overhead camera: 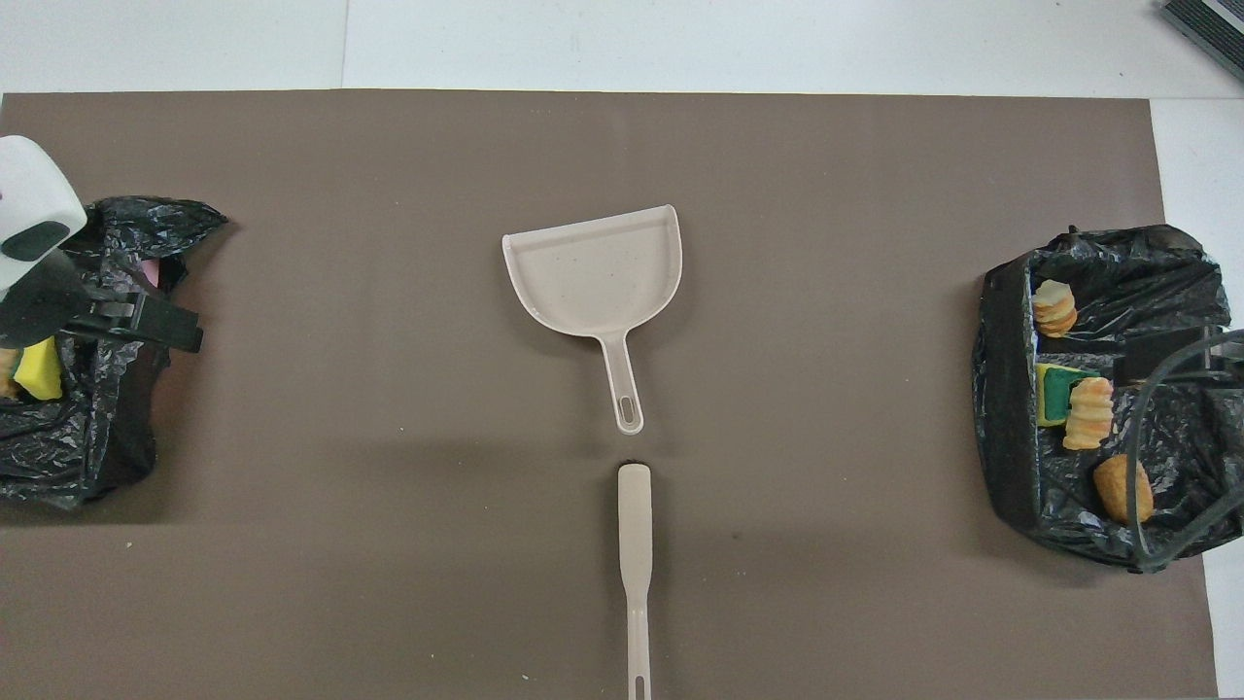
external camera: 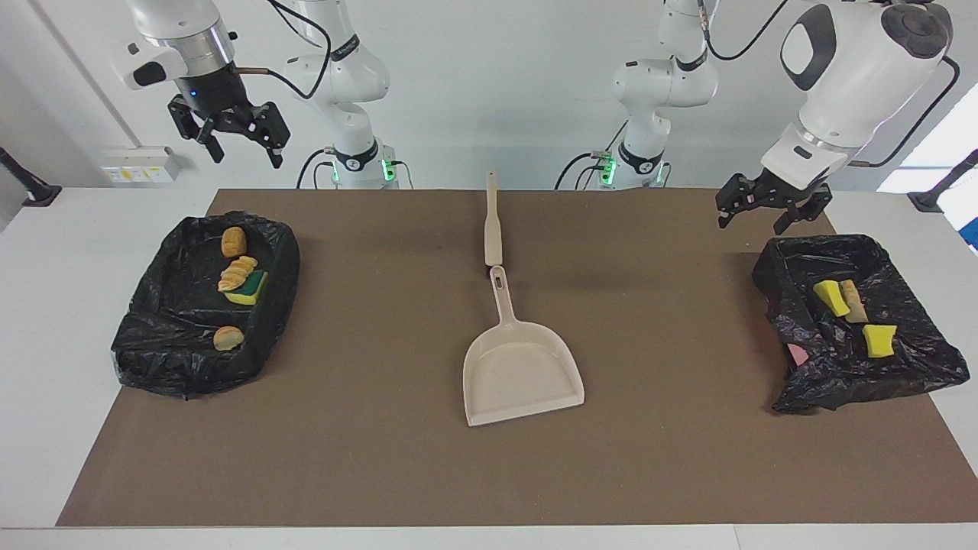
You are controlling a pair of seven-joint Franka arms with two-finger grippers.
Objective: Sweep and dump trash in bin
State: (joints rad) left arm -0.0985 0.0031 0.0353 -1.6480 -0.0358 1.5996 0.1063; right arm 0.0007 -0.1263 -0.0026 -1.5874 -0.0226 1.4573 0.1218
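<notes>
All the trash lies in two black-bag-lined bins. The bin at the right arm's end (external camera: 153, 336) (overhead camera: 1011, 437) holds three pastry chunks (external camera: 233, 242) (overhead camera: 1124, 488) and a green-sided yellow sponge (external camera: 248, 290) (overhead camera: 1050, 394). The bin at the left arm's end (external camera: 917, 359) (overhead camera: 78, 457) holds two yellow sponges (external camera: 879, 340) (overhead camera: 39, 369) and a bread piece (external camera: 853, 299). My left gripper (external camera: 764, 218) (overhead camera: 146, 326) is open and empty over that bin's edge nearer the mat's middle. My right gripper (external camera: 241, 145) is open, empty and raised high near its own bin. It is at the right edge of the overhead view.
The beige dustpan (external camera: 523, 374) (overhead camera: 593, 272) lies flat mid-table on the brown mat (external camera: 382, 458), handle toward the robots. The beige brush (external camera: 493, 221) (overhead camera: 634, 564) lies in line with it, nearer the robots. A pink object (external camera: 797, 353) shows under the bag at the left arm's end.
</notes>
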